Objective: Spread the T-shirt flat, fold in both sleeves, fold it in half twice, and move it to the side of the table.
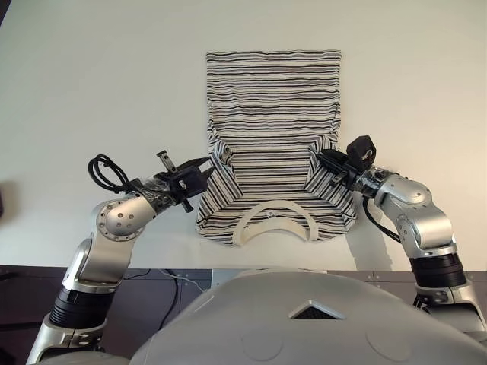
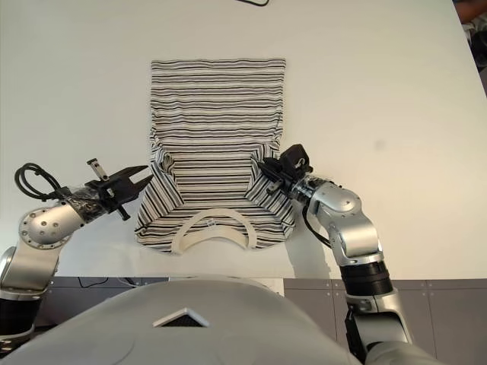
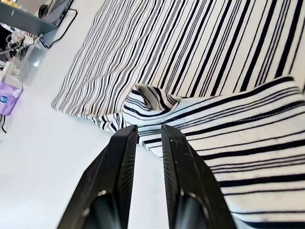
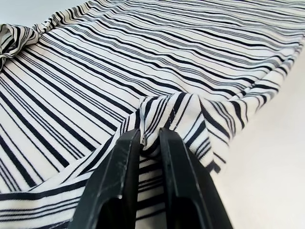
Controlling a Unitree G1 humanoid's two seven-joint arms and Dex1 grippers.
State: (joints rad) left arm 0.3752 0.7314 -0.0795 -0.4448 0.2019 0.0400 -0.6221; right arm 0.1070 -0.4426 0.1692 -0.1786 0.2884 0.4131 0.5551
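The shirt [image 1: 274,99] lies flat on the desk [image 1: 91,91], its hem at the far end from the collar [image 1: 272,205], and both sleeves look folded in toward the middle above the collar. My right claw [image 4: 150,133] sits to the right of the collar and a little past it. It is nearly closed and pinches a raised ridge of the right sleeve [image 1: 323,179]. My left claw [image 3: 147,130] is to the left of the collar, just off the shirt's edge. It is slightly open with nothing between its fingers, only bare desk and the cloth's edge ahead of the tips. My main worry is the right pinch, because I cannot tell whether it holds the sleeve alone or has caught the body layer beneath as well. If it has both, any lift or pull away from the collar would drag the body along and undo the fold. Letting go while the cloth is tented could also let the sleeve tip flop back outward. On the left, sliding the claw low toward the collar could plough the edge into a bunch and shift the left sleeve [image 1: 221,175]. Either slip would, I judge, leave the sides uneven, and the halving fold would then come out skewed.
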